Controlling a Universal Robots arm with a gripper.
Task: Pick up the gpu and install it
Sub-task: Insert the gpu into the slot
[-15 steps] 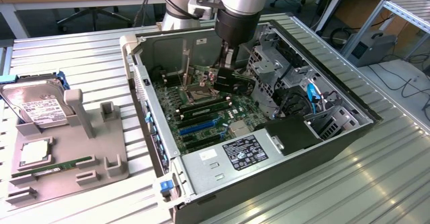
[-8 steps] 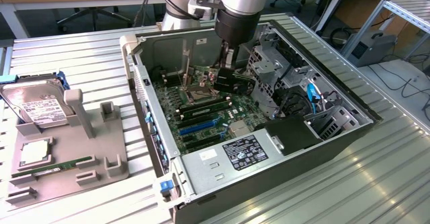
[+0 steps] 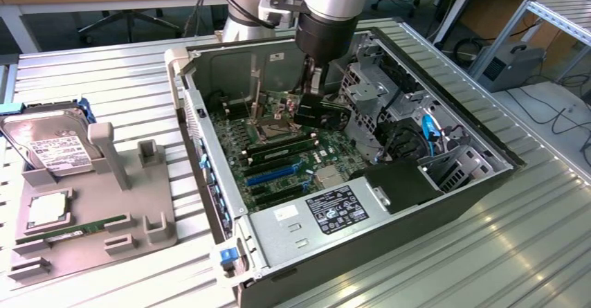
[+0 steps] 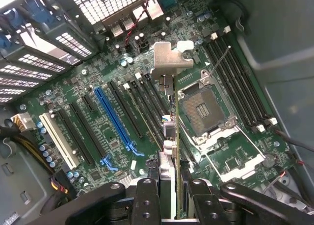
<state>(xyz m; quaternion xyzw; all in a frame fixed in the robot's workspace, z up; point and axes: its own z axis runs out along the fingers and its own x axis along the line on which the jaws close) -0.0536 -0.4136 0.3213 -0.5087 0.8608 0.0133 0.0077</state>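
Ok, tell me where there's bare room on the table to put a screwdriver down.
Bare slatted table on the exterior view's right of the computer case, and a narrow strip between it and the grey tray. Crowded inside the case, where the gripper holds the gpu over the motherboard.

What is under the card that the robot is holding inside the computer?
The gpu hangs over the green motherboard and its long black slots. Its own edge covers the strip right below it.

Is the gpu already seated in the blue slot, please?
No, the gpu hangs edge-on in the hand, clear of the blue slot.
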